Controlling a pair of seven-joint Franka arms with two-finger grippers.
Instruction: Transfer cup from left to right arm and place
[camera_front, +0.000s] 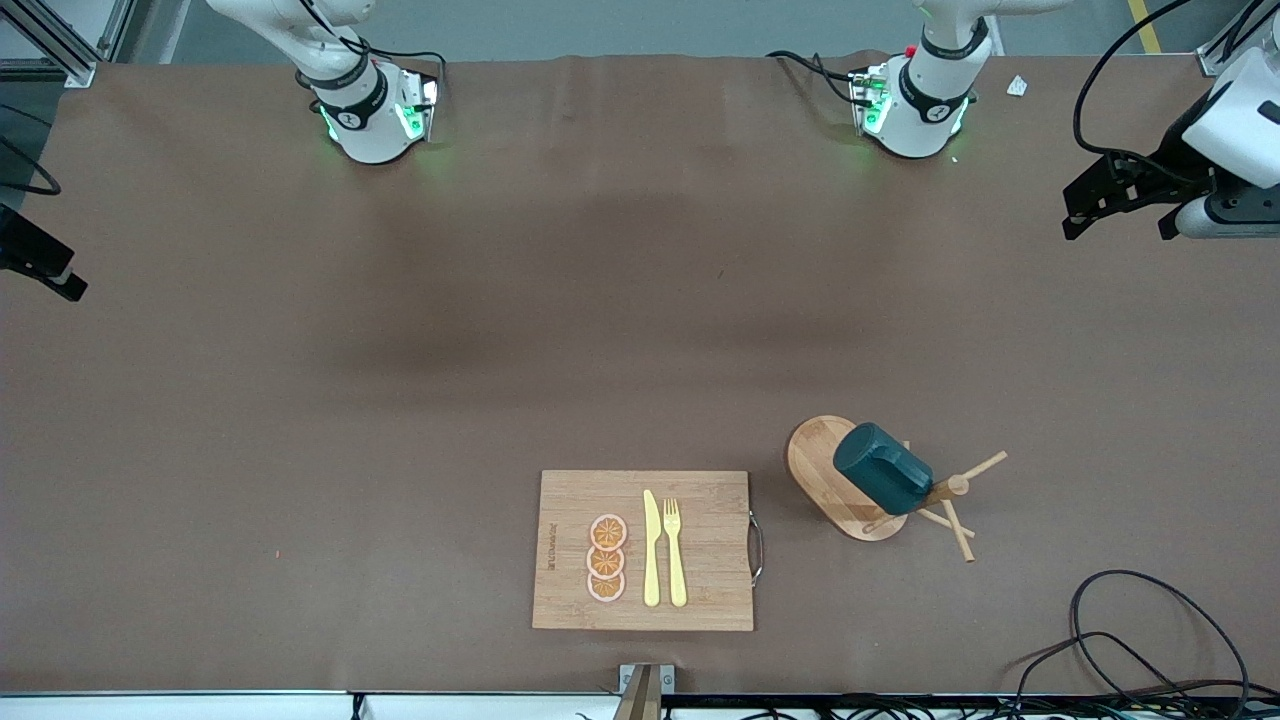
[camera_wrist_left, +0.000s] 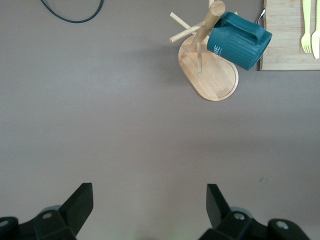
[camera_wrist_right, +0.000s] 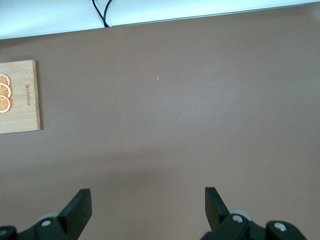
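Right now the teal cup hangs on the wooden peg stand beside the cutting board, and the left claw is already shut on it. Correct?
Not quite. The cup does hang on the wooden peg stand beside the cutting board, but the left claw is open and holds nothing. The left wrist view shows bare table between its fingers, with the cup well clear of them.

Brown table cover (camera_front: 300, 400); black cable (camera_front: 1130, 620) near edge.

The cup (camera_wrist_left: 239, 41) bears pale lettering on its side, too small to make out. The board (camera_front: 640, 550) carries a dark brand mark along its edge beside the orange slices (camera_front: 606, 558); its letters cannot be read.
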